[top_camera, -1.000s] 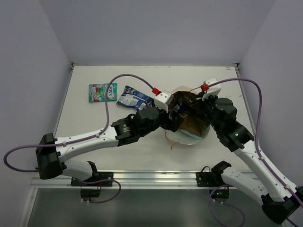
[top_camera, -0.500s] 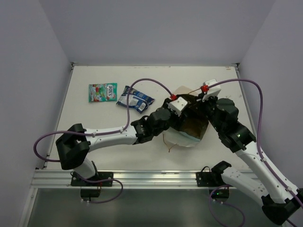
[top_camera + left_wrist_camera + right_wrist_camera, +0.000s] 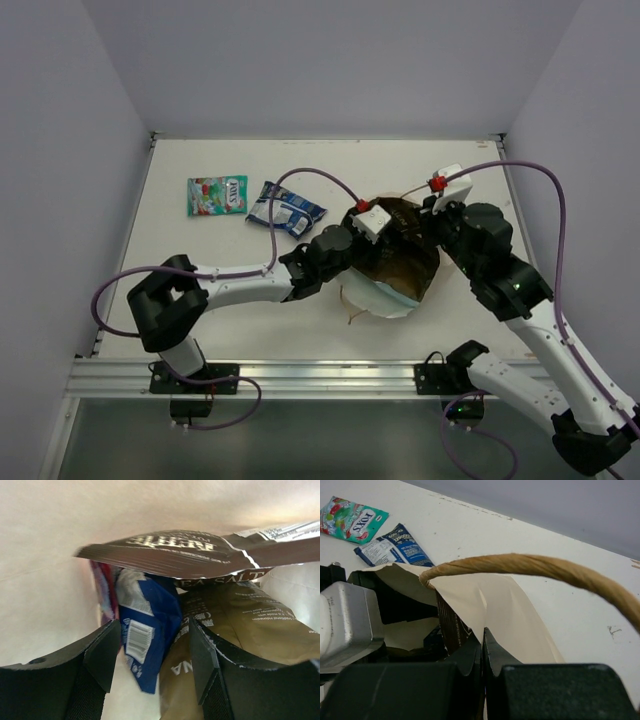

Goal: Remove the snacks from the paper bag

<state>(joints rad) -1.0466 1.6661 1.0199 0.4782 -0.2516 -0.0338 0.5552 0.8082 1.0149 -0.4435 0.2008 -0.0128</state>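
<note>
Extraction: left end effector point(image 3: 152, 652), jaws apart inside paper bag point(image 3: 50, 555), should close on blue packet point(image 3: 145, 625), clear of olive packet point(image 3: 250, 625) at 3 o'clock; right end effector point(image 3: 482, 645) clenched on bag rim.

Left arm point(image 3: 245, 285) reaches into the paper bag point(image 3: 405, 268); green-red packet point(image 3: 217, 195) and blue-white packet point(image 3: 285, 208) lie outside.

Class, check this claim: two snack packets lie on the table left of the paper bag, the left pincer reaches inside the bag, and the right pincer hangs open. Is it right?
No: the right pincer is shut on the paper bag at its rim, as the right wrist view shows. The rest stands.
</note>
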